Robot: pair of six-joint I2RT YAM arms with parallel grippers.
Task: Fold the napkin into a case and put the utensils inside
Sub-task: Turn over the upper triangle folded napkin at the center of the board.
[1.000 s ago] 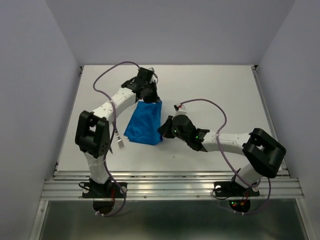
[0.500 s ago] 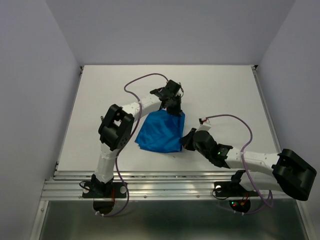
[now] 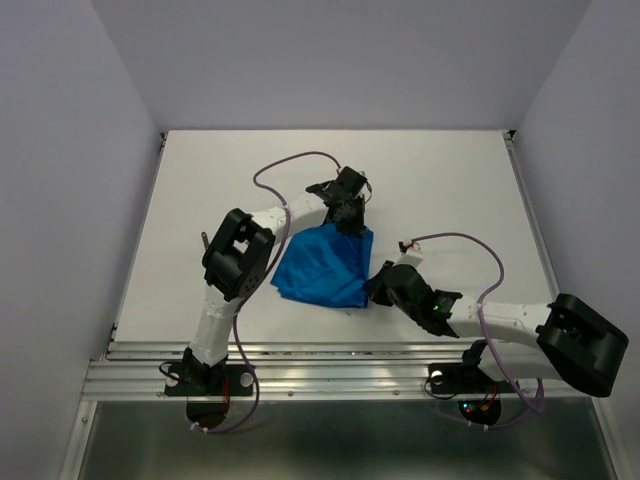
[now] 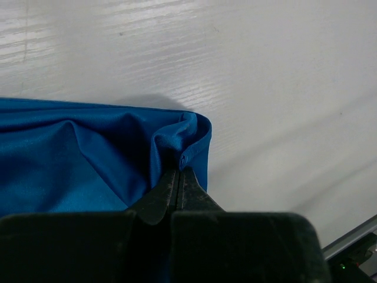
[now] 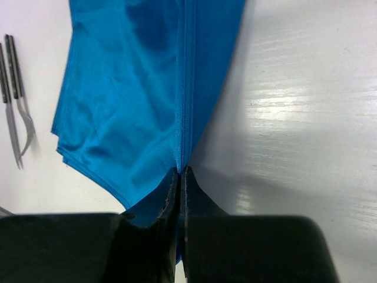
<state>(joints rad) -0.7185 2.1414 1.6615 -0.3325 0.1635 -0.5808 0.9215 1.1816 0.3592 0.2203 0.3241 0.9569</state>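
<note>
Utensils (image 5: 16,76) plain in R-wrist view; L claw (image 4: 179,169), R claw (image 5: 181,174) pinch napkin (image 5: 129,88).

The napkin (image 3: 322,265) lies on the counter (image 3: 450,180) about midway across, between the two arms. The left fingers (image 3: 352,222) pinch its far right corner, and the right fingers (image 3: 374,290) pinch its near right corner. The utensils (image 5: 26,127) lie side by side on the counter, just off the napkin's left edge.

Top view: set high behind the near edge, looking down over the whole table (image 3: 450,170). Wrist views: very close, low, facing out past shut jaws. Shared by all three: napkin (image 3: 325,265); utensils (image 5: 16,88) right wrist, plus a handle end in top view.
</note>
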